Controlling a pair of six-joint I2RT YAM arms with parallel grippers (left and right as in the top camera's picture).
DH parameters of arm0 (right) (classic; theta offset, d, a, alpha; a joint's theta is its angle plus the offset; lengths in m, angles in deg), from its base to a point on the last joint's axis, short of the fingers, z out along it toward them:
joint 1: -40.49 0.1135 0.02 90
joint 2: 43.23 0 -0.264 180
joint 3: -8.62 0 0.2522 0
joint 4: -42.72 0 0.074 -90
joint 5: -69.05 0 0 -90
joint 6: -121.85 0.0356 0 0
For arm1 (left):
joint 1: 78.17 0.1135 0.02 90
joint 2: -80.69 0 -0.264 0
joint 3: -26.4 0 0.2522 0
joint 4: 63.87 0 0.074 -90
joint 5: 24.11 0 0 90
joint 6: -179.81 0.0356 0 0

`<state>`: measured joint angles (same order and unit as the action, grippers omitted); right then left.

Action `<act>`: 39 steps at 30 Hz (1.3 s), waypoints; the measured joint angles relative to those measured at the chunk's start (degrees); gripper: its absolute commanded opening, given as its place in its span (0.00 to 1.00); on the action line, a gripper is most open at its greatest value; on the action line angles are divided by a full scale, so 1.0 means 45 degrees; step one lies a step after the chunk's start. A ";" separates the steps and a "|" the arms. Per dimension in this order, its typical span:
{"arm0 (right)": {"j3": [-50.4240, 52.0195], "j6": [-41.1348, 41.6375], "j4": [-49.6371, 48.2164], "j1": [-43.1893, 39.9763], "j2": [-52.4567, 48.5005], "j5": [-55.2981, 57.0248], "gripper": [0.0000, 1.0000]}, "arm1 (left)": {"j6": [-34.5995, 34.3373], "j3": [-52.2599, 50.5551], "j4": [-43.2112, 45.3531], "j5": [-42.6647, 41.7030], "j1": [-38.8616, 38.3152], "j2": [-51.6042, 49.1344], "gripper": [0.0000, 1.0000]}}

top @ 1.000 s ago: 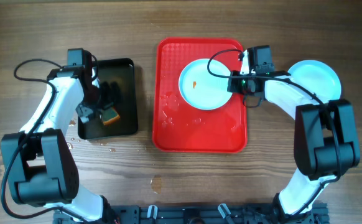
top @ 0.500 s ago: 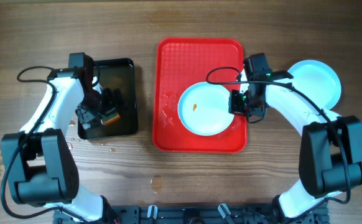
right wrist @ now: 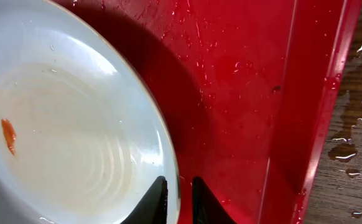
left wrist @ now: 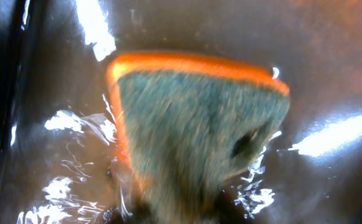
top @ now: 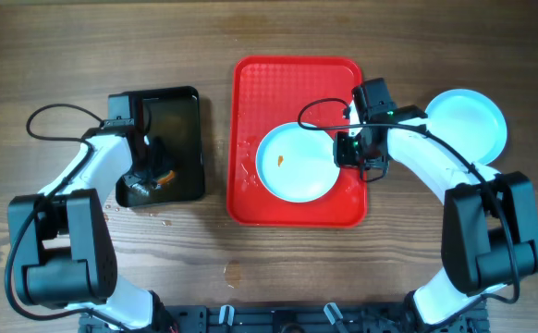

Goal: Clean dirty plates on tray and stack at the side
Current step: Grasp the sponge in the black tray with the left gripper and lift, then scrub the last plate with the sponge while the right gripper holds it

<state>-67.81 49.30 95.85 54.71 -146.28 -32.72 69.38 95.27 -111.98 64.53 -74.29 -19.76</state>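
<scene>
A pale plate [top: 295, 164] with a small orange smear [top: 278, 161] lies on the red tray [top: 260, 83], near its middle. My right gripper [top: 341, 150] is slightly open around this plate's right rim. In the right wrist view the two black fingers [right wrist: 180, 186] stand on either side of the rim of the plate [right wrist: 75, 124]. A second plate [top: 468, 120] rests on the table to the right of the tray. My left gripper [top: 151, 176] is down in the black tray [top: 172, 94], shut on the orange and grey-green sponge [left wrist: 193, 118], which is squeezed narrow at the jaws.
The black tray holds dark liquid that glints around the sponge. Water drops lie on the red tray's floor [right wrist: 243, 93] and on the wooden table [right wrist: 355, 149] beside its right edge. A few wet spots mark the table in front of both trays.
My right gripper has dragged the smeared plate from the tray's back right toward its front and left. My left gripper has dropped onto the sponge and closed on it.
</scene>
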 measured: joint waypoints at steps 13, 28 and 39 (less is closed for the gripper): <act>0.0000 -0.0622 0.0024 0.0000 0.0000 0.0107 0.16 | 0.0835 0.0986 -0.1739 -0.0359 -0.0180 0.1185 0.62; 0.0000 -0.0646 -0.0107 0.0000 0.0000 0.0199 0.20 | 0.1088 0.0277 0.0233 -0.0301 -0.0262 -0.0253 0.04; 0.0418 -0.1035 -0.0971 0.0000 0.0000 0.0296 0.24 | 0.1083 0.2127 -0.2992 -0.2501 -0.0811 0.1433 0.04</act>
<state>-65.93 44.65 91.48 54.71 -146.28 -31.38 74.26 104.85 -125.44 53.27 -77.94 -13.31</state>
